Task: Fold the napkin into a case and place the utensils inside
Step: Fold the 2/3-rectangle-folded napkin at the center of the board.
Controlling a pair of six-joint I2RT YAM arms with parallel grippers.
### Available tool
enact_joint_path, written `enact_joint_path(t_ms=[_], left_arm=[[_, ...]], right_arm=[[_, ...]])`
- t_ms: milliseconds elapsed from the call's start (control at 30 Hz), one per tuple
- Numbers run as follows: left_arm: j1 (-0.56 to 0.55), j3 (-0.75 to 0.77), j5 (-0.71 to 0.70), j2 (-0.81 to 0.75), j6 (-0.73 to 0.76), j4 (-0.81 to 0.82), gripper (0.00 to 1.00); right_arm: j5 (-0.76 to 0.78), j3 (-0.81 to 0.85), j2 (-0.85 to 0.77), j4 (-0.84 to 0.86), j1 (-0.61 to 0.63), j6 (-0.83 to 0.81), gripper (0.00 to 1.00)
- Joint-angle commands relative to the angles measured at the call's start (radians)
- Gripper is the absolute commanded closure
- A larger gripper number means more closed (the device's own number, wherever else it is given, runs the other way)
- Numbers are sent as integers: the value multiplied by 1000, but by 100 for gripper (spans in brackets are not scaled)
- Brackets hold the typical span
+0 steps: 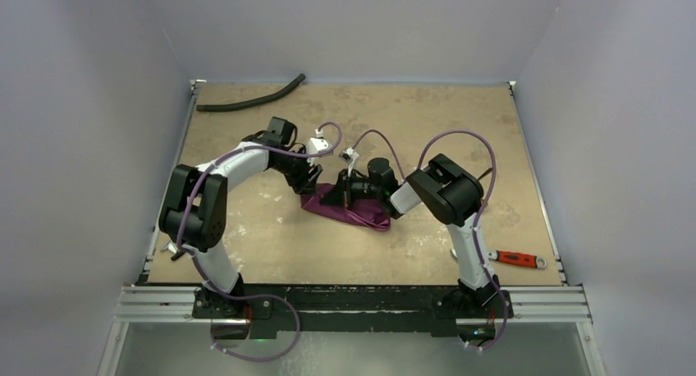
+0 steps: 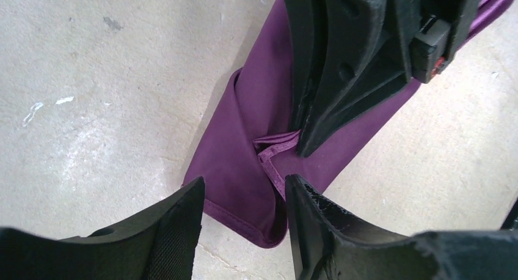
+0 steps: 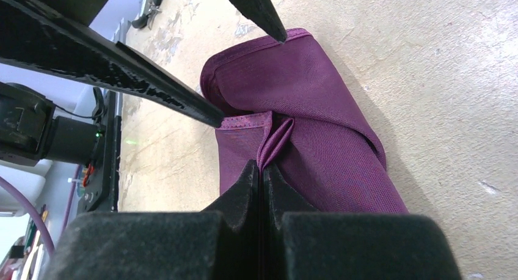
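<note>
The plum-purple napkin (image 1: 361,215) lies folded into a narrow strip at mid-table. My right gripper (image 3: 262,165) is shut on a raised pleat of the cloth near the strip's left end; in the top view the right gripper (image 1: 341,194) sits over the napkin's left half. My left gripper (image 2: 244,197) stands open just above the strip's rounded end, one finger on each side of the napkin (image 2: 244,145), not pinching it. From the right wrist, the left gripper's fingertips (image 3: 204,114) hover at the hem and the far edge. I cannot make out the utensils.
A black hose (image 1: 250,102) lies at the back left. A red-handled wrench (image 1: 519,259) rests at the front right by the right arm's base. A small silvery item (image 1: 174,251) sits at the table's left edge, too small to identify.
</note>
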Motion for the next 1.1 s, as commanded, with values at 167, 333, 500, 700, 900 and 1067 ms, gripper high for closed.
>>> enact_joint_path(t_ms=[167,333,500,700,900,1067], left_arm=[[-50,-63,-141,-17,-28,105,64],[-58,-90,-157,-27,-32,137,69],[-70,-104,-206,-40,-27,168,72],[-91,-120,-264,-55,-35,205,85],[-93,-111,-275,-71,-75,222,95],[-94,-94,-247,-79,-99,192,100]], right_arm=[[46,5,-24,-178,14,-19,100],[44,14,-8,-229,14,-6,100],[10,44,29,-274,15,16,100],[26,75,26,-374,16,-8,100],[40,51,27,-398,16,-21,100],[48,44,40,-407,16,-16,100]])
